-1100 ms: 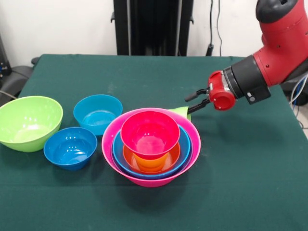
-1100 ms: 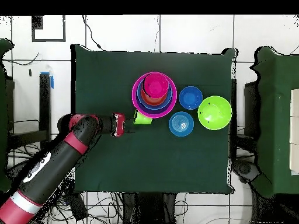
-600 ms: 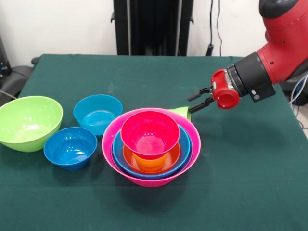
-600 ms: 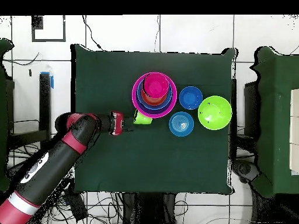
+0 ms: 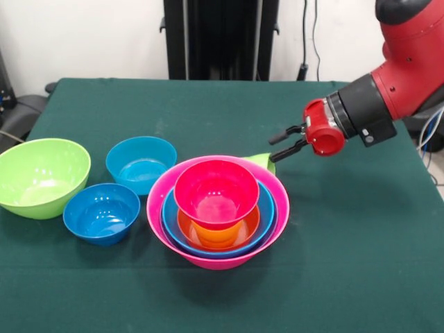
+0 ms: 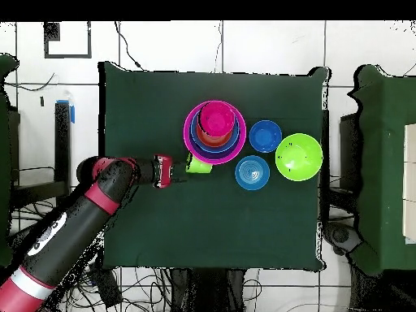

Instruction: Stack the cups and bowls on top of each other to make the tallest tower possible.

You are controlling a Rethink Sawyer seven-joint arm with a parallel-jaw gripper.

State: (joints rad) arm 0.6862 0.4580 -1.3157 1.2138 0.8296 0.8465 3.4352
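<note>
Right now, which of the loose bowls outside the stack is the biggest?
The lime green bowl at the end of the row; the sky blue bowl and dark blue bowl beside it are clearly smaller.

Nested tower mid-table: glossy pink plastic bowl outermost, blue and orange bowls inside, red-pink bowl topmost. Lime green tumbler behind it. Lime, teal, dark blue bowls loose alongside.

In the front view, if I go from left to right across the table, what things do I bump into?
Big green bowl → dark blue bowl → sky blue bowl → the tower in its big pink bowl → the gripper.
</note>
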